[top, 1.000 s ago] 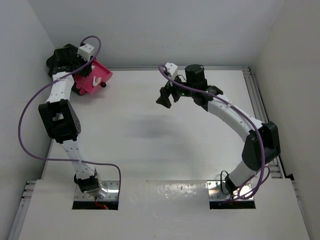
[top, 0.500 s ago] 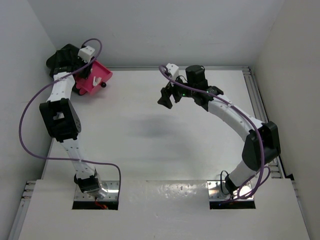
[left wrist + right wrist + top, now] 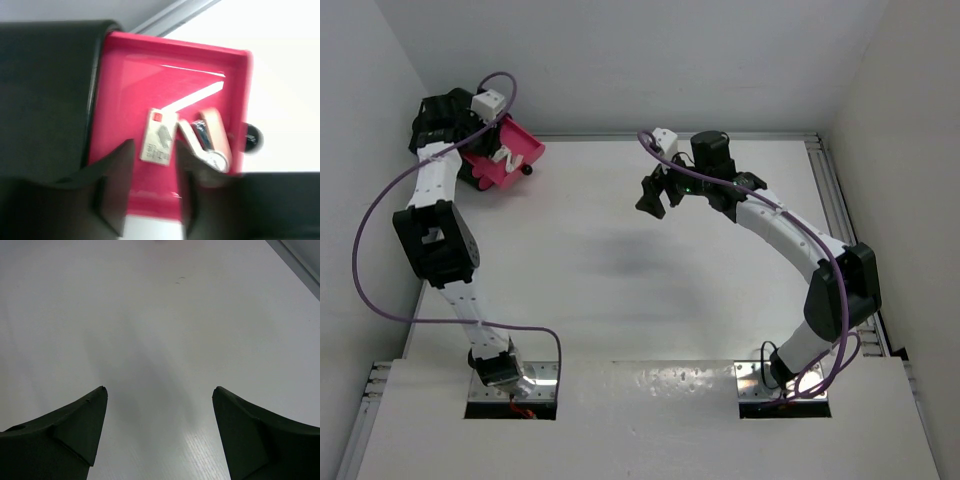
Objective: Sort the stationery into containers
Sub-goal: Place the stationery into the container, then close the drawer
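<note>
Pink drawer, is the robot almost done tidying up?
Nearly, it seems. Done: a white block and another pale piece lie in the pink drawer. In hand: the left pincer hovers over them; the right pincer is open and empty. Left: the table shows no loose bits, but the drawer is open.

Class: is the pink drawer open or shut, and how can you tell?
Open: the pink drawer juts from the black cabinet, contents exposed.

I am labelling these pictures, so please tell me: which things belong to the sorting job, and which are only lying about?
Job: drawer, cabinet, eraser, clip-like item, left gripper.
Not the job: cables, table, idle right gripper.
</note>
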### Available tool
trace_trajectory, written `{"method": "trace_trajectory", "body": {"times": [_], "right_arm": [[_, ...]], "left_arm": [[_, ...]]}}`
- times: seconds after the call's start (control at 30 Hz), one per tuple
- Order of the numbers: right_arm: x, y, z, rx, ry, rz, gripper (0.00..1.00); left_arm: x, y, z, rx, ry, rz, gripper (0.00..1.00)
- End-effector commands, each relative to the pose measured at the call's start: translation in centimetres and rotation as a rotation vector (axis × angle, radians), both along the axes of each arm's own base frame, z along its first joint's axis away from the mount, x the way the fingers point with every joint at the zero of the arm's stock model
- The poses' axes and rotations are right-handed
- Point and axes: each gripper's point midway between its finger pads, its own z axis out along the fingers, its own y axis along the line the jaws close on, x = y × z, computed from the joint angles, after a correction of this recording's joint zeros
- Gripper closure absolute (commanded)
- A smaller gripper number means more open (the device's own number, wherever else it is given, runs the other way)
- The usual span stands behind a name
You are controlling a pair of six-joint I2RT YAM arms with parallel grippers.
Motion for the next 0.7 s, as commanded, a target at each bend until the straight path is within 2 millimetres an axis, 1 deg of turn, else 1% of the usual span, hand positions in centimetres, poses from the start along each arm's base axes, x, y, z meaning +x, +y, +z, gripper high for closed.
{"method": "trace_trajectory", "body": {"times": [0.0,0.03,0.07,0.1,0.13,0.17,0.2,0.23,0.27,0.3,0.33,0.4,0.47,0.5,0.53,0.6,0.63,0.67], "right_arm": [[0.2,0.2,2.5,0.042,-0.048,-0.002,0.17],[0.2,0.1,2.5,0.042,-0.048,-0.004,0.16],[0.1,0.2,2.4,0.043,-0.046,-0.001,0.17],[0.1,0.2,2.4,0.043,-0.047,-0.001,0.17],[0.0,0.2,2.3,0.043,-0.045,-0.001,0.17],[0.1,0.2,2.3,0.043,-0.044,-0.002,0.17],[0.1,0.2,2.3,0.045,-0.041,-0.002,0.17],[0.1,0.3,2.1,0.044,-0.036,-0.001,0.17],[0.1,0.3,2.1,0.046,-0.032,0.001,0.17],[0.1,0.3,2.1,0.047,-0.031,-0.002,0.17],[0.1,0.3,2.0,0.046,-0.028,0.0,0.17],[0.0,0.3,2.0,0.045,-0.025,0.001,0.17],[0.0,0.3,1.9,0.046,-0.025,0.001,0.17],[0.0,0.3,1.9,0.047,-0.028,0.001,0.17],[-0.1,0.4,1.8,0.046,-0.025,0.004,0.17],[0.0,0.3,1.8,0.044,-0.027,0.0,0.17],[0.0,0.3,1.8,0.044,-0.026,-0.002,0.17],[0.1,0.1,1.7,0.043,-0.024,-0.005,0.17]], "left_arm": [[-3.1,-6.9,8.1,0.012,-0.078,-0.23,0.65],[-3.7,-8.0,7.7,0.065,-0.055,-0.277,0.7],[-5.2,-9.2,6.3,0.073,0.026,-0.297,0.73],[-5.8,-11.5,5.3,0.087,0.072,-0.337,0.77],[-6.3,-11.9,4.5,0.123,0.118,-0.328,0.8],[-7.5,-12.5,2.5,0.114,0.213,-0.333,0.85],[-8.0,-13.4,1.5,0.125,0.26,-0.336,0.89],[-8.4,-13.7,0.6,0.109,0.305,-0.318,0.9],[-9.1,-13.7,-1.2,0.099,0.381,-0.312,0.92],[-9.4,-14.7,-1.7,0.106,0.405,-0.325,0.91],[-9.6,-14.4,-2.2,0.106,0.433,-0.285,0.91],[-9.3,-13.8,-2.7,0.111,0.445,-0.223,0.87],[-8.9,-13.8,-2.7,0.119,0.437,-0.2,0.85],[-8.8,-13.3,-2.6,0.124,0.437,-0.145,0.84],[-8.5,-13.5,-2.8,0.128,0.432,-0.128,0.84],[-8.5,-13.1,-3.2,0.133,0.442,-0.069,0.84],[-8.3,-12.6,-3.8,0.16,0.442,-0.01,0.86],[-8.3,-12.5,-4.2,0.177,0.447,0.005,0.87]]}}
